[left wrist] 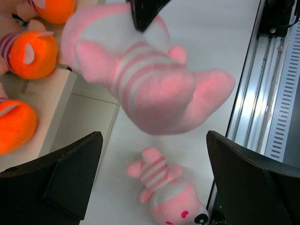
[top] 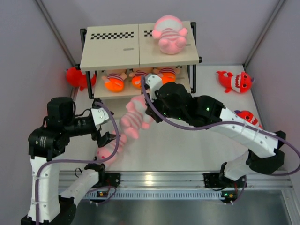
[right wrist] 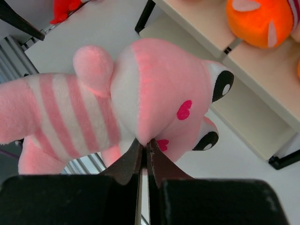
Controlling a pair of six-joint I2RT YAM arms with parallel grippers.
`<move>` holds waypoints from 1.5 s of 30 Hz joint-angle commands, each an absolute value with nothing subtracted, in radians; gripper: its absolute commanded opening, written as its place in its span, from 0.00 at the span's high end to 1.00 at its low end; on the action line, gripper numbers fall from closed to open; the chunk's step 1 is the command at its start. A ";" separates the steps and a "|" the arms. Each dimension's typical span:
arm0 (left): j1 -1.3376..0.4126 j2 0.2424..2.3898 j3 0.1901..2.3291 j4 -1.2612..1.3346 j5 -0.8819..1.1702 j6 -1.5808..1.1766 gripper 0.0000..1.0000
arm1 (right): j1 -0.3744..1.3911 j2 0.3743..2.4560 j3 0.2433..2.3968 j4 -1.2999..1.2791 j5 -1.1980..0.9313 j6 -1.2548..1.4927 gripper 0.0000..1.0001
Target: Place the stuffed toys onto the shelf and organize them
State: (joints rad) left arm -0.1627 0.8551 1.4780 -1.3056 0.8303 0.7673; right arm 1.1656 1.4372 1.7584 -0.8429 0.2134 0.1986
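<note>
My right gripper [top: 146,108] is shut on the face of a pink striped doll [top: 133,117] and holds it in the air in front of the shelf [top: 112,58]. In the right wrist view the doll [right wrist: 117,103] hangs from the pinched fingertips [right wrist: 143,152]. My left gripper [top: 107,136] is open above a second pink striped doll [top: 108,150] lying on the table; in the left wrist view that doll [left wrist: 166,192] lies between the fingers, the held doll [left wrist: 140,79] above it. A third pink doll [top: 169,35] lies on the top board.
Orange-headed dolls [top: 114,80] sit on the middle board. Red sharks lie left of the shelf [top: 77,77], at the right back [top: 236,82] and beside the right arm [top: 248,117]. Grey walls close in both sides; a metal rail [top: 164,180] runs along the near edge.
</note>
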 commanded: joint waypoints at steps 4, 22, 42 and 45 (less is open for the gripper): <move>-0.179 0.903 1.609 -1.322 0.931 0.807 0.02 | 1.206 1.598 2.018 -0.968 0.170 0.132 1.00; -0.181 1.043 1.972 -1.114 0.737 0.554 1.00 | 1.212 1.389 1.886 -0.660 0.221 0.098 0.30; -0.181 1.425 2.123 -0.494 0.242 0.290 1.00 | 1.210 1.131 1.557 -0.612 0.301 0.115 0.27; -0.176 1.447 2.077 -0.453 0.175 0.324 1.00 | 1.210 1.124 1.534 -0.606 0.290 0.126 0.27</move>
